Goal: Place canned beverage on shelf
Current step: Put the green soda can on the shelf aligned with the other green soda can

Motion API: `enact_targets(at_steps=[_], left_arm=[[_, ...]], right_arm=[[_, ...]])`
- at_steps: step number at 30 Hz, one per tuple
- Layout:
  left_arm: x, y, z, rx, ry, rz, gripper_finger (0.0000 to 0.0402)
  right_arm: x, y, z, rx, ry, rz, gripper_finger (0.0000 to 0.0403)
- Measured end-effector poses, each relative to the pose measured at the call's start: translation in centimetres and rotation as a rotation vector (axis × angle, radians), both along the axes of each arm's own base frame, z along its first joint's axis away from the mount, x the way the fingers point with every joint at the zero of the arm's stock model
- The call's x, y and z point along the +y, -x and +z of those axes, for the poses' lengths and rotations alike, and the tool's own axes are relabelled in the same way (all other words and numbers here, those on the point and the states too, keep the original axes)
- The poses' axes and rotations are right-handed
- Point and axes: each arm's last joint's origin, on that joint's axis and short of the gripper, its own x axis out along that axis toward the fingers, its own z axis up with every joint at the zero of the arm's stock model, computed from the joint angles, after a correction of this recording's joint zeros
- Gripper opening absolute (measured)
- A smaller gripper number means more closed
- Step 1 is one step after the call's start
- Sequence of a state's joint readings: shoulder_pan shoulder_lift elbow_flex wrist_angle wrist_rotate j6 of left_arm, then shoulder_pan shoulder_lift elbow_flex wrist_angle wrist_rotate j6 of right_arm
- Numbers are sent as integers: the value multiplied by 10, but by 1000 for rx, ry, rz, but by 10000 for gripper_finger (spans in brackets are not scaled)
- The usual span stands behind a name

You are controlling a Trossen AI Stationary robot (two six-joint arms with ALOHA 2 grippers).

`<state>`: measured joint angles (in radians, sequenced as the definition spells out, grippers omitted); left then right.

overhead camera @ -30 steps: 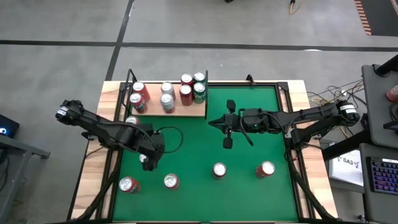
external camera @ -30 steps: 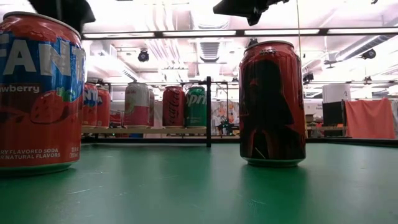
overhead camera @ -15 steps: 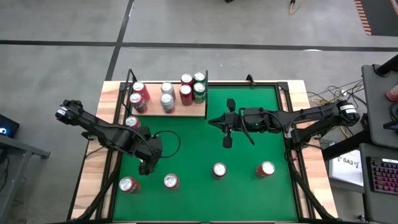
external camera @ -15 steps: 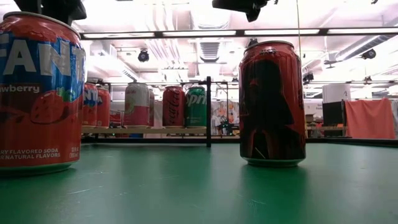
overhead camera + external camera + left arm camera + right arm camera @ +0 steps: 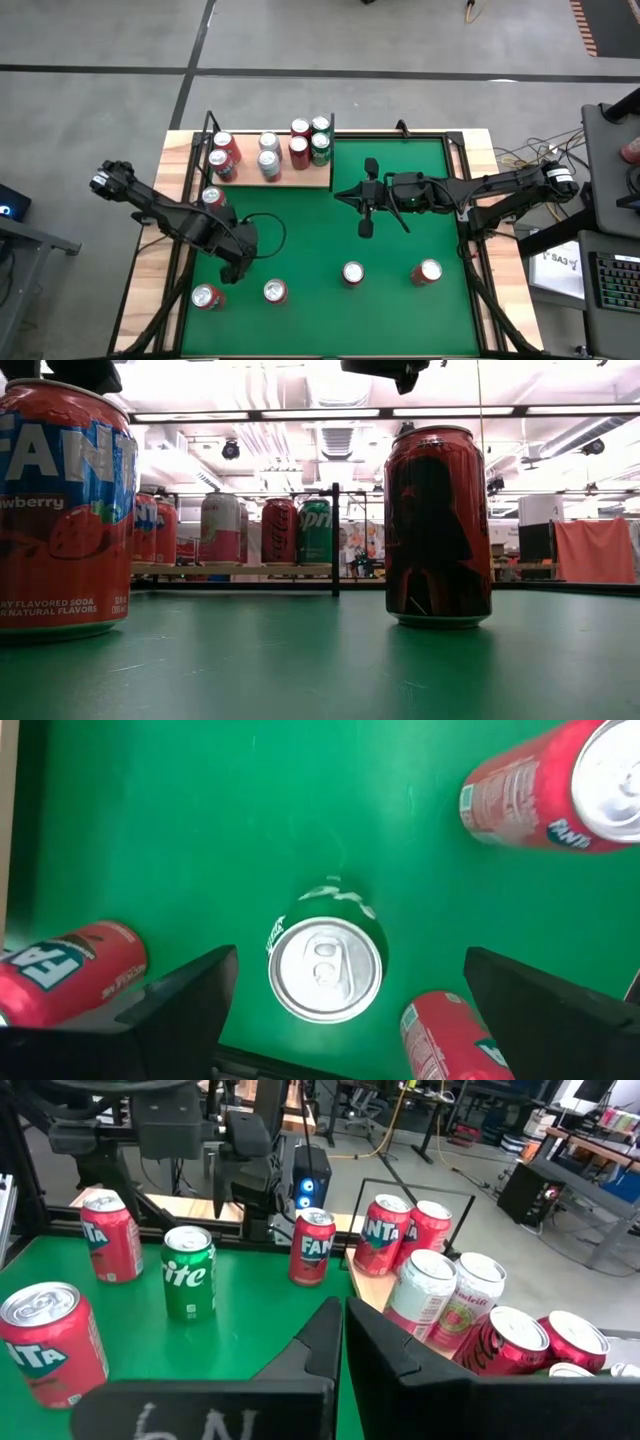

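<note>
Left gripper (image 5: 335,995) jaws spread wide, directly over an upright green can (image 5: 325,967), nothing gripped. High view: the arm hides that can. Right gripper (image 5: 340,1342) fingers pressed together, empty, over mid-table. Shelf (image 5: 300,178) at the far-left corner holds eight cans. Low view crops the near Fanta can (image 5: 62,510).

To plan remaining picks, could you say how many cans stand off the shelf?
6: four cans along the near edge, another can at the left edge, a green can under the left gripper. The green one is hidden in the high view.
</note>
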<state>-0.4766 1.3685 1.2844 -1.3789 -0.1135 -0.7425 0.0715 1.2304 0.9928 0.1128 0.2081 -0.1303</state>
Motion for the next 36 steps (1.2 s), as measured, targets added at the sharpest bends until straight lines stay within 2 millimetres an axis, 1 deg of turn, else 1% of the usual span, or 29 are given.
enact_targets(at_steps=[4,13,24,28,33,36], left_arm=[[-2,3,-8,27,-12,4,367],[3,12,-40,132,-61,35,366],[1,10,-57,113,-27,22,366],[1,10,-62,109,-24,48,366],[2,12,-74,111,-23,74,366],[2,12,-77,110,-22,74,358]], right_arm=[[0,0,-1,6,0,0,9],[0,0,-1,7,0,0,9],[0,0,-1,7,0,0,9],[0,0,-1,7,0,0,9],[0,0,-1,6,1,0,9],[0,0,-1,6,0,0,9]])
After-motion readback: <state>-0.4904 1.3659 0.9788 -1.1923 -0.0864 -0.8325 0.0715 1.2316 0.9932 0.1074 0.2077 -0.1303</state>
